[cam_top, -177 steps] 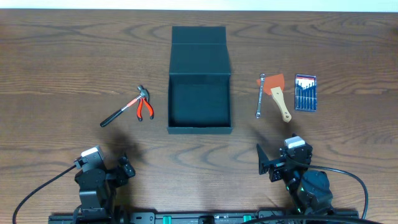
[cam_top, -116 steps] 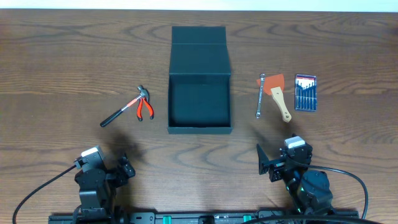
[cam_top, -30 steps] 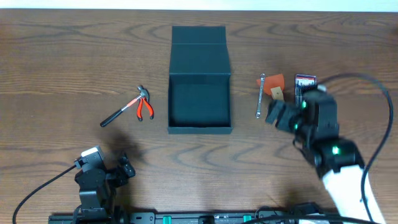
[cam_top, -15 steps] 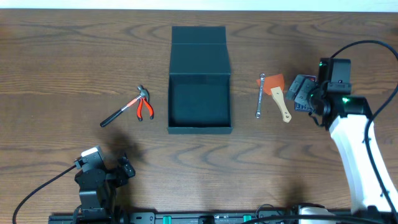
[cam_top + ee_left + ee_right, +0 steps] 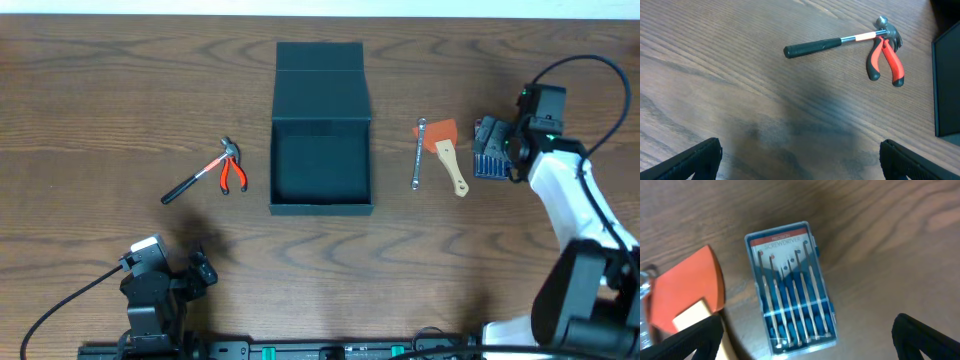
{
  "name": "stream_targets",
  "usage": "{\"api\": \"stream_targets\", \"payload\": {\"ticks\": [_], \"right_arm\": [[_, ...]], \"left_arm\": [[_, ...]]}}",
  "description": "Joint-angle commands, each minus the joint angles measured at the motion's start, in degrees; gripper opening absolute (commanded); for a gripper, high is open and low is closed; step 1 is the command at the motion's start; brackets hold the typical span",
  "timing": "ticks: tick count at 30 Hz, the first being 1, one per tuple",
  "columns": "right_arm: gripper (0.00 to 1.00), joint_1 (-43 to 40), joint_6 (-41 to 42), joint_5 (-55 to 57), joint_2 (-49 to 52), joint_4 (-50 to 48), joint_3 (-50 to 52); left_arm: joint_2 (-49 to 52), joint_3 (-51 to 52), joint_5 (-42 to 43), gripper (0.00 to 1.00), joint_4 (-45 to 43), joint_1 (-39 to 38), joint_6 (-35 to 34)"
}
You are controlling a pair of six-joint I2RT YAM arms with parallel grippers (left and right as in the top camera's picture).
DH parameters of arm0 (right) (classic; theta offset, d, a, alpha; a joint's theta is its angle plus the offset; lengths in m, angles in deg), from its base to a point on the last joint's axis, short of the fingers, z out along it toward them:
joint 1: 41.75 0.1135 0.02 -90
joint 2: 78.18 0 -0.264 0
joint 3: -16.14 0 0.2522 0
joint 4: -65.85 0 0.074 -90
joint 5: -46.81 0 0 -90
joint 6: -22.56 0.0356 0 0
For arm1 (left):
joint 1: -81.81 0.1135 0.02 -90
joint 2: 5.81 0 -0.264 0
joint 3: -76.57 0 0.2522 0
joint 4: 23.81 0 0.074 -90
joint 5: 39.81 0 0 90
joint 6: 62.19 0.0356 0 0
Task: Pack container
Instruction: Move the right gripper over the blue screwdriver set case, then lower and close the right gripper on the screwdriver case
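Hovering right tool point(image 5: 492, 135): released, over screwdriver set point(image 5: 790, 285), right of frame
Left tool point(image 5: 802, 156): released, lower left, above surface point(image 5: 90, 110)
Container point(image 5: 322, 165): lid open, upper centre of overhead frame

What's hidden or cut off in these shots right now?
Overhead: the right gripper covers part of the screwdriver set.
Right wrist: the scraper is cut off by the bottom edge; its handle barely shows.
Left wrist: the container is only a sliver at the right edge; its inside is out of view.
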Motion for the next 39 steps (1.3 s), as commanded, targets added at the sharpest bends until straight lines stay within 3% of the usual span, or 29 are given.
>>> {"api": "stream_targets", "payload": {"ticks": [1, 27, 39], "right_arm": [[0.99, -0.09, -2.71, -0.74, 3.96, -1.92, -1.07], [0.99, -2.19, -5.27, -4.17, 14.43, -5.81, -1.05], [0.84, -3.26, -6.16, -10.14, 15.58, -7.34, -1.05]], "left_arm": [[-0.37, 0.92, 0.57, 0.99, 0.2, 0.28, 0.96], [-0.37, 0.92, 0.57, 0.99, 0.17, 0.28, 0.96], [-0.37, 0.9, 0.57, 0.99, 0.2, 0.28, 0.96]]}}
